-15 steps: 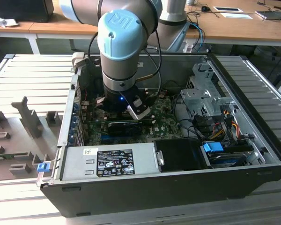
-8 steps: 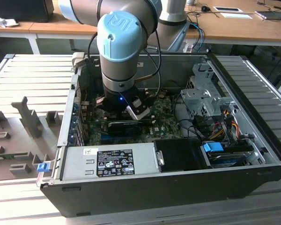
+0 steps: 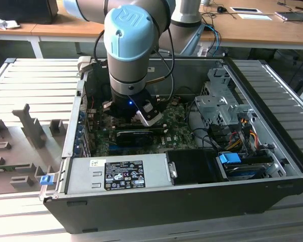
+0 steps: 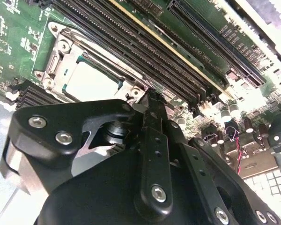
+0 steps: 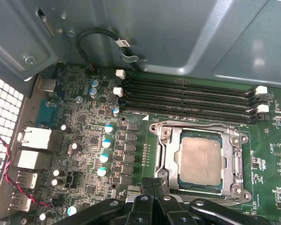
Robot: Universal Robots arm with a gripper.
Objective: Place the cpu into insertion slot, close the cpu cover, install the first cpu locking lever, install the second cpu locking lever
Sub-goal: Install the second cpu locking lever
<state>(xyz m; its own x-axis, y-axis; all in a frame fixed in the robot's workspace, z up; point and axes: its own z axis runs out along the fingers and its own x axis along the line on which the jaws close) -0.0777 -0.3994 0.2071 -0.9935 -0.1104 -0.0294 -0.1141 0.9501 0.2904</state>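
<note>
We see the cpu [image 5: 200,161] seated in the insertion slot [image 5: 163,157], with the cpu cover [image 5: 234,154] lying down around it. Our gripper [image 5: 153,187] hovers at the slot's edge, jaws pressed together, pinching nothing.

Even daylight lit the exterior view, though the computer case [image 3: 182,151] stayed shadowy inside. In the second wrist view glare washed out the cpu [image 4: 91,84] (its surface read nearly white), and the close gripper [image 4: 152,101] was soft.
</note>
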